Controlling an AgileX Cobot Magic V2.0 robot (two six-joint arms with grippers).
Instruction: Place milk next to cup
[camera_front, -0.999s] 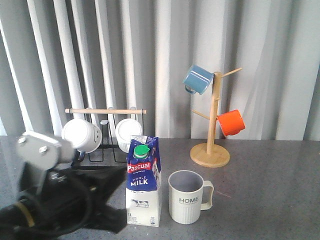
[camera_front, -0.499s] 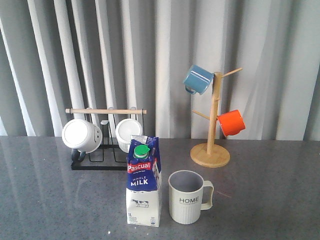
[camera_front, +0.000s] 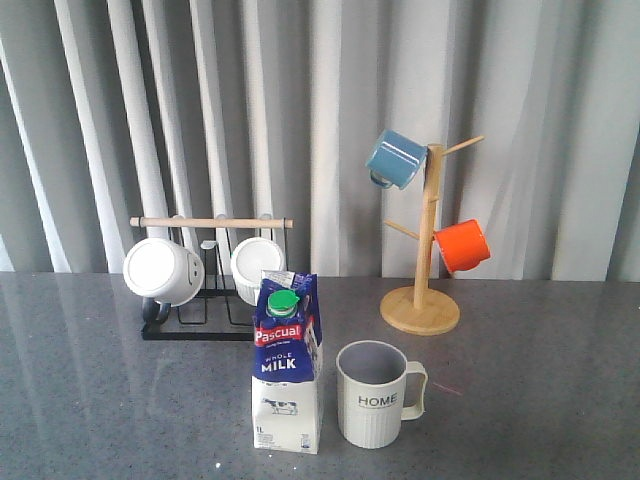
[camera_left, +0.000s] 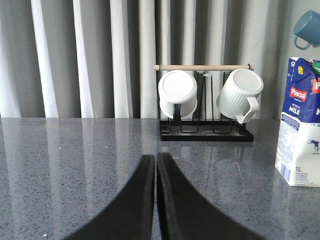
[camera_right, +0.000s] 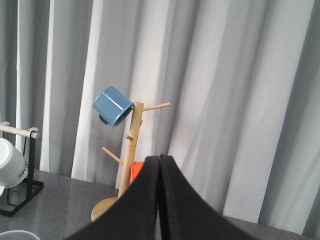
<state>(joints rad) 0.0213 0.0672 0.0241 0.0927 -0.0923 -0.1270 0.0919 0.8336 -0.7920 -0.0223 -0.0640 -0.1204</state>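
The blue and white Pascual milk carton (camera_front: 288, 365) with its green cap stands upright on the grey table, just left of the cream ribbed HOME cup (camera_front: 375, 394), a small gap between them. The cup's handle points right. The carton also shows at the edge of the left wrist view (camera_left: 301, 125). My left gripper (camera_left: 156, 159) is shut and empty, low over the table, well away from the carton. My right gripper (camera_right: 159, 159) is shut and empty, facing the mug tree. Neither arm shows in the front view.
A black rack (camera_front: 200, 330) with a wooden bar holds two white mugs (camera_front: 163, 271) behind the carton. A wooden mug tree (camera_front: 424, 300) at the back right carries a blue mug (camera_front: 396, 159) and an orange mug (camera_front: 462, 245). Grey curtains hang behind.
The left arm, which filled the lower left of the front view earlier, has drawn back out of that view. Carton and cup have not moved.
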